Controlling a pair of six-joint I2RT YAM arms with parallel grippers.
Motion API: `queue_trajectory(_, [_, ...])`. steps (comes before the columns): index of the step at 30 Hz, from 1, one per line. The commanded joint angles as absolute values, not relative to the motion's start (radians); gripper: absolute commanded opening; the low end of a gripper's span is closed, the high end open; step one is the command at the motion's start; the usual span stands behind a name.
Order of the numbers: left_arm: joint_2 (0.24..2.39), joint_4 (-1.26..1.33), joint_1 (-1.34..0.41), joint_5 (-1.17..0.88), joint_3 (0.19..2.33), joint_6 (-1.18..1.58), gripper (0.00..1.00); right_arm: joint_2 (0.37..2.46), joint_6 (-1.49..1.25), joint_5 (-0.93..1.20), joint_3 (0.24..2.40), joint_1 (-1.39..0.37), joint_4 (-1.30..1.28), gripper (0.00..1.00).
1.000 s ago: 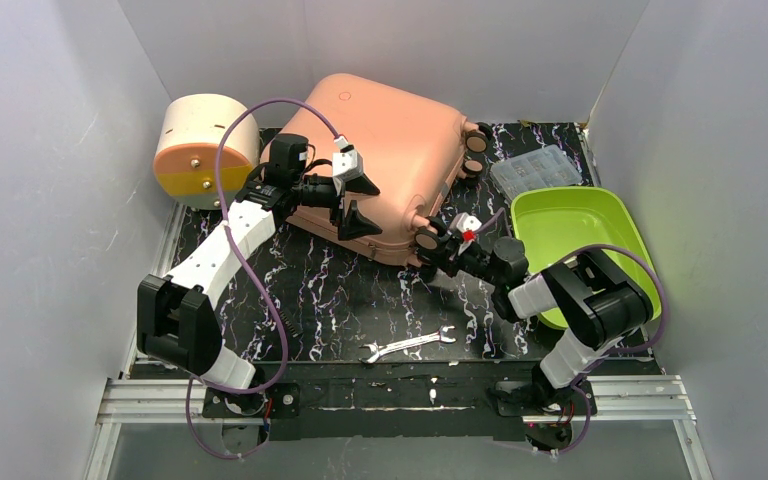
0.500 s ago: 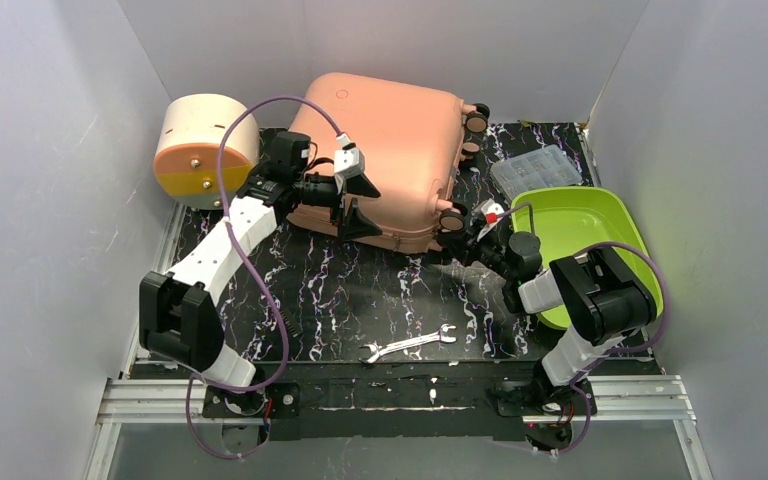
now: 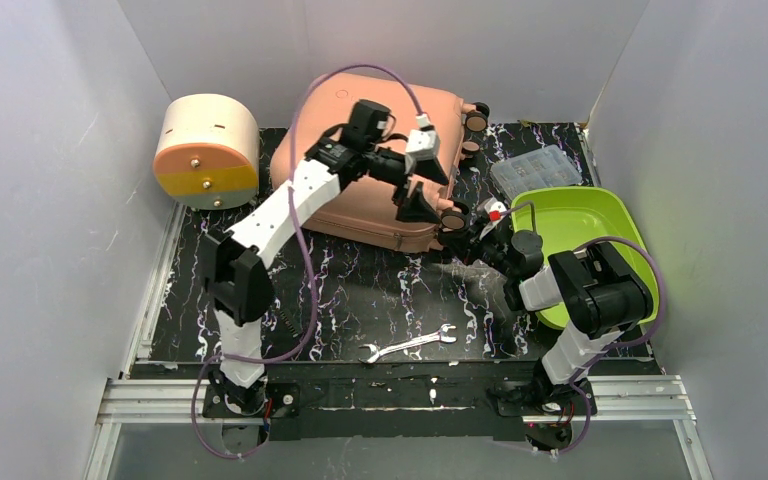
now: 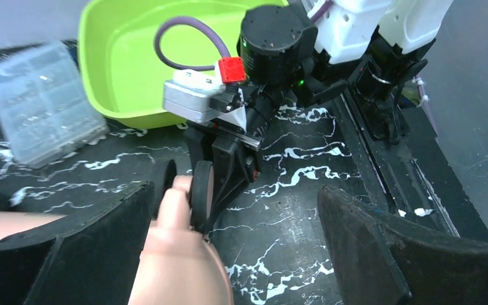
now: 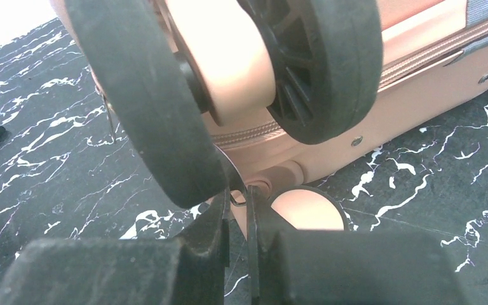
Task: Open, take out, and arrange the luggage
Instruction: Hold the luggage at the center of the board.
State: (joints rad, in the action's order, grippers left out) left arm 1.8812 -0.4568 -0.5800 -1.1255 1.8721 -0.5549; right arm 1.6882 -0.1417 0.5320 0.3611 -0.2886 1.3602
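Note:
The salmon-pink luggage [image 3: 375,150] lies flat and closed at the back of the table. My left gripper [image 3: 425,190] is open above its near right corner. In the left wrist view [image 4: 229,254] that corner [image 4: 178,267] and a wheel [image 4: 200,190] sit between the spread fingers [image 4: 381,254]. My right gripper [image 3: 455,238] is low at the same corner, under the wheels [image 5: 318,63]. Its fingers [image 5: 210,241] are pinched on a thin metal zipper pull [image 5: 235,199] at the zipper seam [image 5: 419,63].
A cream-and-orange drum box [image 3: 205,150] stands at the back left. A lime-green tray [image 3: 575,245] lies at the right, with a clear compartment box [image 3: 535,172] behind it. A wrench [image 3: 408,345] lies near the front edge. Grey walls close in on three sides.
My left arm has swung from the luggage's left side across to its near right corner. The luggage has turned and shifted back. My right gripper moved right with the wheel corner.

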Motion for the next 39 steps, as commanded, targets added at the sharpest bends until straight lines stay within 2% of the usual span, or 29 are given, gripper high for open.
queue_trajectory(1, [1.967, -0.555, -0.659, -1.019, 1.953, -0.604, 0.99, 1.697, -0.153, 0.466, 0.414, -0.252, 1.458, 0.01])
queue_trajectory(5, [2.021, -0.582, -0.68, -0.86, 2.0, -0.658, 0.99, 1.686, -0.153, 0.486, 0.414, -0.249, 1.46, 0.01])
queue_trajectory(18, [2.05, -0.718, -0.718, -0.625, 1.963, -0.748, 0.98, 1.686, -0.144, 0.474, 0.42, -0.236, 1.476, 0.01])
queue_trajectory(22, [2.055, -0.757, -0.729, -0.558, 1.963, -0.761, 0.9, 1.681, -0.14, 0.473, 0.423, -0.231, 1.476, 0.01])
queue_trajectory(29, [2.049, -0.871, -0.735, -0.567, 1.985, -0.766, 0.7, 1.672, -0.132, 0.454, 0.439, -0.22, 1.462, 0.01])
queue_trajectory(34, [2.054, -0.967, -0.737, -0.567, 1.992, -0.774, 0.61, 1.683, -0.148, 0.438, 0.435, -0.208, 1.506, 0.01])
queue_trajectory(39, [2.033, -1.0, -0.736, -0.584, 1.937, -0.774, 0.58, 1.681, -0.132, 0.404, 0.442, -0.198, 1.49, 0.01])
